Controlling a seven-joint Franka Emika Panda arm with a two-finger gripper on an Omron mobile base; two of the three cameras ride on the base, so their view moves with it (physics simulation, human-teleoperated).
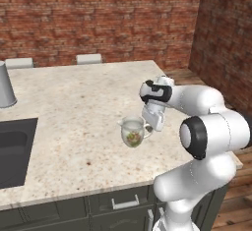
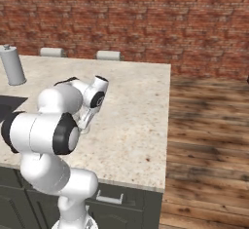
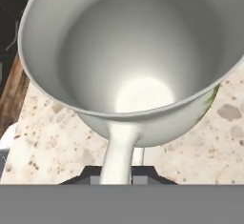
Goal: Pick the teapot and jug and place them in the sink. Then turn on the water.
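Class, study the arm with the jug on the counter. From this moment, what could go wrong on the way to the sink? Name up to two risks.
1. The gripper is shut only on the handle of the jug, off to one side of its body, so the jug may tilt or swing when lifted.
2. The sink lies well across the counter, so the carry is long and a weak hold might slip.

Glossy white rounded arm [image 1: 206, 127] segments, black joint bands, pale boxy tool [image 1: 153, 118] housing

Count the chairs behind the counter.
2. One chair back shows at the counter's far left edge, another further right along it; others may be hidden.
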